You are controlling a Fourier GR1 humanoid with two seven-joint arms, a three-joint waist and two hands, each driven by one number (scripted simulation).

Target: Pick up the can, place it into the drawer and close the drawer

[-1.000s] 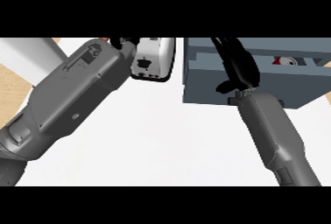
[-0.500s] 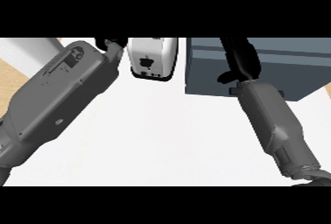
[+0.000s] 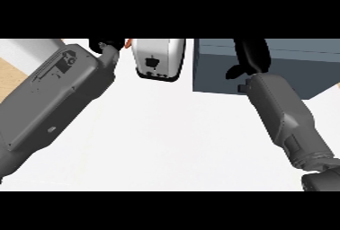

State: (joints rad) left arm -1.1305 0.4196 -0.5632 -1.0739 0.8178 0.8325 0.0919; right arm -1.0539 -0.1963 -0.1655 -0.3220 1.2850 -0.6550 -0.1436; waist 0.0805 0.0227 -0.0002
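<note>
Locate the blue-grey box-shaped drawer unit (image 3: 216, 67) on the white counter top (image 3: 172, 143). It presents only plain outer faces, so you cannot tell what it contains. The can does not show, so its position and long axis cannot be determined. The black right hand (image 3: 252, 56) lies against the drawer unit, fingers straight and holding nothing. A white toaster (image 3: 158, 58) stands just left of the drawer unit. Further left, only the base of the left hand (image 3: 106, 45) shows, and you cannot tell its state.
</note>
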